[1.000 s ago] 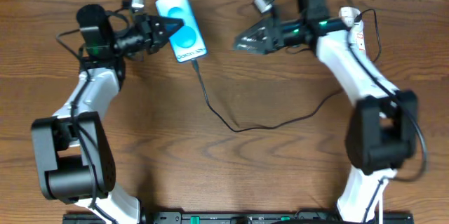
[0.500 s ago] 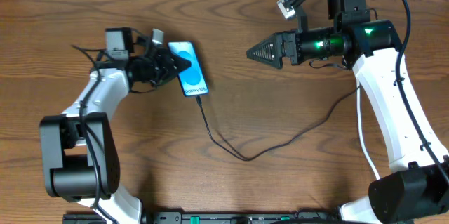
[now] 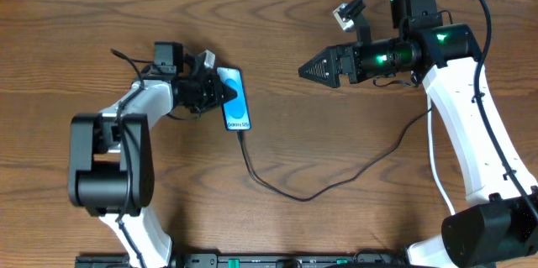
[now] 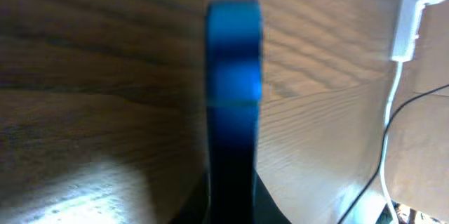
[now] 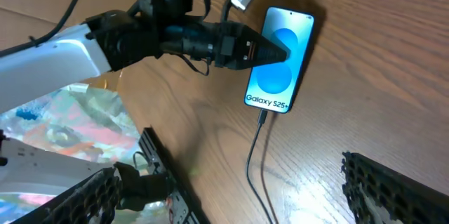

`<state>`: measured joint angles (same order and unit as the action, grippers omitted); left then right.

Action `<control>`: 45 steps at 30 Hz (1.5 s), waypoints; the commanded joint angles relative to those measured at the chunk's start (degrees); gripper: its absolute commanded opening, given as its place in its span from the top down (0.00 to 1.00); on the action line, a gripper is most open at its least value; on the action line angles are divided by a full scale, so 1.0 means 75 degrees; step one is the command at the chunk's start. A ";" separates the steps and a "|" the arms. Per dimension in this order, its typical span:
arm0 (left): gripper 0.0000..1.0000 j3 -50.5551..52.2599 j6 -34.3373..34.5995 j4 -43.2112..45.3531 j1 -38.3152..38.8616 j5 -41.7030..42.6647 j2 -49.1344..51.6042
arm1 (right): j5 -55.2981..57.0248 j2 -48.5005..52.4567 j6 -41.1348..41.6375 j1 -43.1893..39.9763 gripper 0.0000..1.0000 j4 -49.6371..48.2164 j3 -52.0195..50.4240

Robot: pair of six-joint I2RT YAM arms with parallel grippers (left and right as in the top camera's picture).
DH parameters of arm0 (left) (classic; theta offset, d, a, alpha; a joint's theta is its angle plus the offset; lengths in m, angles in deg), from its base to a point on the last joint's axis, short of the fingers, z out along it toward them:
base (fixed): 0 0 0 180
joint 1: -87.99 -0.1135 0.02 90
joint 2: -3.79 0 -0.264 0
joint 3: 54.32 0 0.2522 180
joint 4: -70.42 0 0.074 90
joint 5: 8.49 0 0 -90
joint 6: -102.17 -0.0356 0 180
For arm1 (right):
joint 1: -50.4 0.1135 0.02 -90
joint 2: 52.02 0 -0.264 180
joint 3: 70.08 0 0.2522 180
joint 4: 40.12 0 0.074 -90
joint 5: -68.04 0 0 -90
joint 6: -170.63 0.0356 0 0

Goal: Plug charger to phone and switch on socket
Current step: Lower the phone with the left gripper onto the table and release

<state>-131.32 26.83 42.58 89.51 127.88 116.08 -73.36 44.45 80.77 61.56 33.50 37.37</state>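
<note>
Overhead first: the phone (image 3: pixel 234 98) lies left of centre on the table (image 3: pixel 50 16), toward the far edge. The charger (image 3: pixel 294 195) is already in its near end, looping off toward the right edge, so step 1 looks done. Now the left gripper (image 3: pixel 217 91) is clamped tight on the phone's left edge, while the right gripper (image 3: pixel 308 70) hangs wide open and empty near the far edge. Only the left wrist view shows the socket (image 4: pixel 408 13), and switching it on looks left to do.

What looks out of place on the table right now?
The phone isn't lying flat: the left gripper pinches one long edge and it looks tipped up, with the charger plugged in. Nothing looks spilled or damaged.
</note>
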 commanded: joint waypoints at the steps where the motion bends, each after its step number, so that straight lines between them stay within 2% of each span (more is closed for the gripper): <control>1: 0.93 -0.0099 -0.0495 0.0029 -0.0020 0.0006 0.0157 | 0.0067 -0.0105 -0.0152 0.0023 0.01 0.0052 0.0035; 7: 0.93 -0.0099 -0.0551 -0.0096 -0.0020 -0.0501 0.0230 | 0.0070 -0.0105 -0.0149 0.0023 0.01 0.0090 0.0035; 8: 0.85 -0.0099 -0.0551 -0.0119 -0.0020 -0.0557 0.0230 | 0.0070 -0.0105 -0.0149 0.0023 0.01 0.0108 0.0035; 9: 0.70 -0.0099 -0.0545 -0.0160 -0.0020 -0.0653 0.0230 | 0.0070 -0.0105 -0.0149 0.0023 0.01 0.0119 0.0035; 10: 0.64 -0.0099 -0.0545 -0.0213 -0.0020 -0.0755 0.0230 | 0.0070 -0.0105 -0.0149 0.0023 0.01 0.0134 0.0035; 12: 0.62 -0.0099 -0.0545 -0.0326 -0.0020 -0.0933 0.0230 | 0.0070 -0.0105 -0.0149 0.0023 0.01 0.0160 0.0035; 15: 0.50 -0.0099 -0.0545 -0.0525 -0.0020 -0.1239 0.0230 | 0.0070 -0.0105 -0.0149 0.0023 0.01 0.0198 0.0035; 18: 0.48 -0.0099 -0.0545 -0.0702 -0.0020 -0.1515 0.0230 | 0.0070 -0.0105 -0.0149 0.0023 0.01 0.0204 0.0035; 24: 0.27 -0.0099 -0.0542 -0.1017 -0.0026 -0.1999 0.0230 | 0.0195 -0.0105 -0.0152 0.0023 0.01 0.0286 0.0035; 27: 0.25 -0.0105 -0.0539 -0.1268 -0.0026 -0.2465 0.0227 | 0.0446 -0.0105 -0.0152 0.0023 0.01 0.0417 0.0035; 34: 0.11 -0.0160 -0.0542 -0.1775 -0.0038 -0.3518 0.0070 | 0.0664 -0.0105 -0.0233 0.0023 0.01 0.0577 0.0035; 40: 0.08 -0.0411 -0.0545 -0.2460 -0.0242 -0.4054 -0.0466 | 0.0868 -0.0105 -0.0230 0.0023 0.01 0.0778 0.0035; 45: 0.08 -0.0423 -0.0548 -0.2783 -0.0466 -0.4080 -0.1772 | 0.1221 -0.0105 -0.0224 0.0023 0.01 0.1035 0.0035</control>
<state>-134.58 22.83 22.75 87.17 100.60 110.44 -66.08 44.45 79.92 61.56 40.63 37.37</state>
